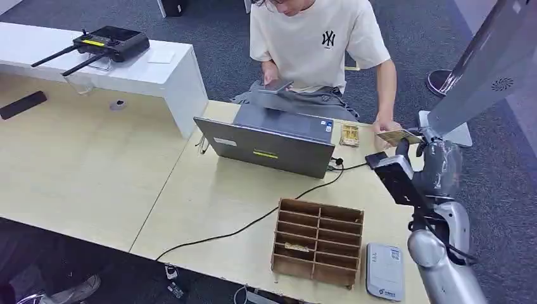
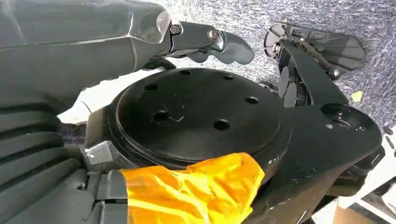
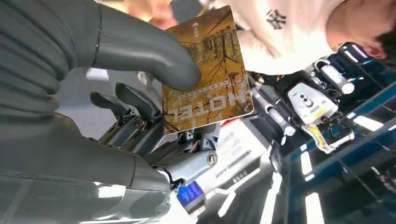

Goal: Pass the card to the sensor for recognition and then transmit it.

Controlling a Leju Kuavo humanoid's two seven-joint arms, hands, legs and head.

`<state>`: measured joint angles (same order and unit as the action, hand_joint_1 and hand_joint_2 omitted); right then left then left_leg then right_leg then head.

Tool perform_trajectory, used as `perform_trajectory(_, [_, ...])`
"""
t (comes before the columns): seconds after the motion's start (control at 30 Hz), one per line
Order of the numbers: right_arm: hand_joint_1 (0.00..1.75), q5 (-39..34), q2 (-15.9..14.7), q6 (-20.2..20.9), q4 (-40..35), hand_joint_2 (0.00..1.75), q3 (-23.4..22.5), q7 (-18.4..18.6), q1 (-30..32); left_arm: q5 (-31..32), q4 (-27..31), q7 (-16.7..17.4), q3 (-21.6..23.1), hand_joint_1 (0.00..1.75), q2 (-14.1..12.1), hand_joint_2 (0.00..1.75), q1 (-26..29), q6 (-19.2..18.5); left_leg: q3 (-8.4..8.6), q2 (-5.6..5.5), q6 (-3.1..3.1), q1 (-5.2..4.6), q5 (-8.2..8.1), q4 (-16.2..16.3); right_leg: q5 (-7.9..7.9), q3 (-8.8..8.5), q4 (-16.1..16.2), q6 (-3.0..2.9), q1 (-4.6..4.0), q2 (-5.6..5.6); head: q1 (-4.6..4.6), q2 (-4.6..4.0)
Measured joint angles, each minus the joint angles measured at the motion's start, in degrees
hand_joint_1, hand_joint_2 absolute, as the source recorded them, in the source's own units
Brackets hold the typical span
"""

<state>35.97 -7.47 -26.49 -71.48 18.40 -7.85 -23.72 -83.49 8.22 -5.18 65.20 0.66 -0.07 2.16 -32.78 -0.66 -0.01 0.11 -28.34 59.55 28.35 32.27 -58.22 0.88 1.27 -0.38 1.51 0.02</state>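
Handover is judged to be the step in hand. A yellow printed card (image 1: pixel 399 136) is pinched by the right hand (image 1: pixel 425 147) at the far right corner of the table (image 1: pixel 95 177); in the right wrist view the card (image 3: pixel 208 72) is seen clamped between the thick grey thumb (image 3: pixel 140 49) and the darker fingers (image 3: pixel 135 100) beneath it, the rest of the card standing free. A seated person's hand (image 1: pixel 384 128) is placed just beside the card's far edge, though whether it is touching cannot be told. The grey card reader (image 1: pixel 384 271), taken to be the sensor, lies flat at the near edge of the table, just beside the wooden slotted organiser (image 1: pixel 318 242) and well apart from the card. Recognition is therefore presumed still to come, though this cannot be confirmed. For the next move, the card is to be kept pinched and drawn away from the person's hand, and then taken to the sensor. The left hand (image 2: pixel 205 42) is seen with fingers open and nothing held.
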Motion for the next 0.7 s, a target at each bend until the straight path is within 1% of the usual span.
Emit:
perform_trajectory(0.1, [1.75, -4.8, 0.3, 1.7, -3.1, 1.75, -2.5, -1.1, 2.2, -0.7, 0.0, -0.3, 0.0, 0.0, 0.3, 1.75, 0.0, 0.5, 0.0, -0.01, 0.0, -0.01, 0.0, 0.0, 0.0, 0.0, 0.0, 0.0, 0.01, 0.0, -0.02, 0.0])
perform_trajectory(0.27, [1.75, -11.3, 0.4, 4.5, -8.2, 1.75, -5.8, -1.8, 5.8, -1.0, 0.0, -1.3, 0.0, 0.0, 1.4, 1.75, 0.0, 2.7, 0.02, -0.09, 0.0, -0.04, 0.0, 0.0, 0.0, -0.01, 0.0, 0.01, 0.05, -0.04, 0.02, 0.0])
perform_trajectory(0.5, [1.75, -12.9, 0.5, 5.4, -11.5, 1.75, -8.0, -1.9, 8.2, -1.1, 0.0, -1.5, 0.0, 0.0, 1.4, 1.75, 0.0, 2.9, 0.02, -0.1, 0.01, -0.04, 0.01, 0.0, 0.0, -0.01, 0.0, 0.01, 0.05, -0.04, 0.0, 0.0])
perform_trajectory(0.57, [1.75, -15.3, 0.5, 6.1, -12.1, 1.75, -8.5, -2.0, 8.8, -1.2, 0.0, -1.5, 0.0, 0.0, 1.4, 1.75, 0.0, 2.9, 0.03, -0.11, 0.04, -0.04, 0.03, 0.0, 0.0, -0.01, 0.0, 0.01, 0.05, -0.06, 0.0, 0.0])
perform_trajectory(0.7, [1.75, -21.1, 0.5, 9.0, -13.7, 1.75, -10.1, -2.4, 11.6, -1.3, 0.0, -1.8, 0.0, 0.0, 1.8, 1.75, 0.0, 3.4, 0.01, -0.16, 0.04, -0.05, 0.03, 0.0, 0.0, -0.02, 0.0, 0.01, 0.05, -0.1, 0.0, 0.0])
